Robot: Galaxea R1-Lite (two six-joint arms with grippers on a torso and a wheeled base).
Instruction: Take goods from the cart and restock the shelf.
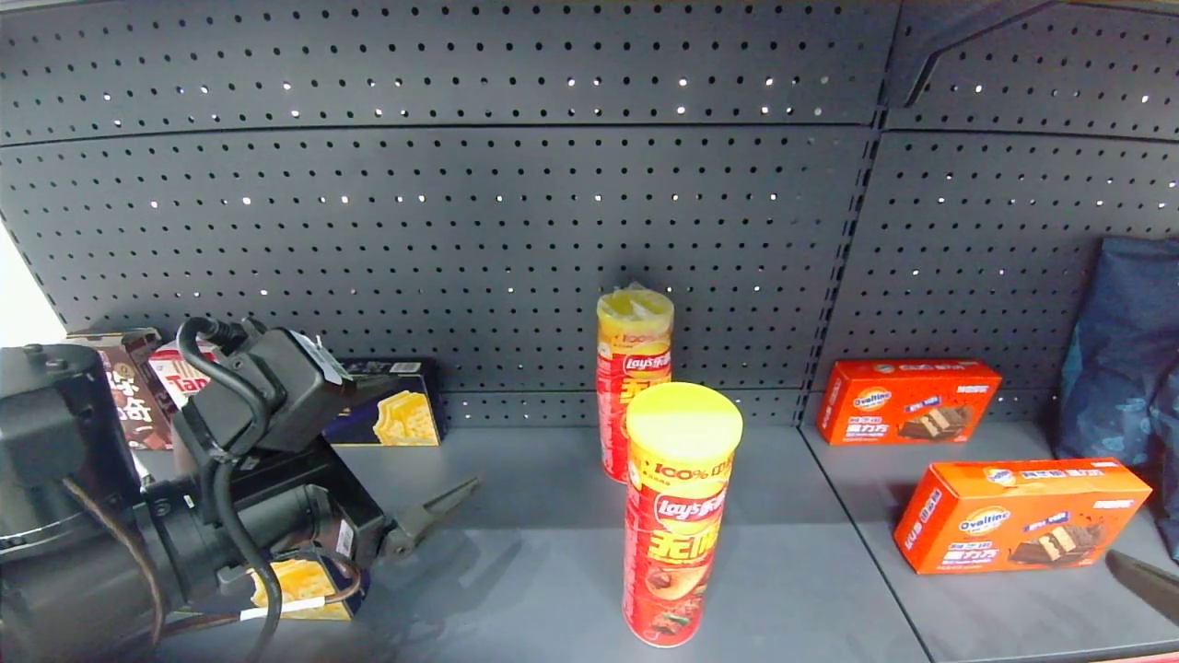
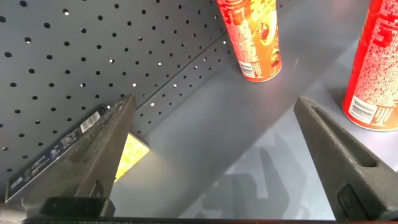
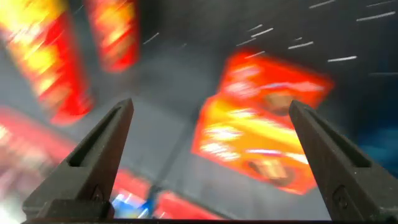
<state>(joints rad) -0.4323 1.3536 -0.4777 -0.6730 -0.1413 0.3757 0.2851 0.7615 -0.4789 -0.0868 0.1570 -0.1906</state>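
Note:
Two red chip cans with yellow lids stand upright mid-shelf, the front can (image 1: pixel 680 516) nearer the edge and the back can (image 1: pixel 634 378) by the pegboard. My left gripper (image 2: pixel 214 130) is open and holds nothing. It hovers low over the shelf, left of the cans, with one finger (image 1: pixel 440 502) pointing toward them. A dark blue cracker box (image 1: pixel 396 405) stands behind that arm, against the pegboard. My right gripper (image 3: pixel 214 143) is open and holds nothing, facing the two orange boxes (image 3: pixel 261 137); one fingertip (image 1: pixel 1145 578) shows at the shelf's front right.
Two orange boxes (image 1: pixel 907 401) (image 1: pixel 1022 516) lie on the right shelf bay. A blue bag (image 1: pixel 1124 368) leans at the far right. Brown and red snack boxes (image 1: pixel 129 387) stand at the far left. A yellow-and-blue box (image 1: pixel 304 585) lies under my left arm.

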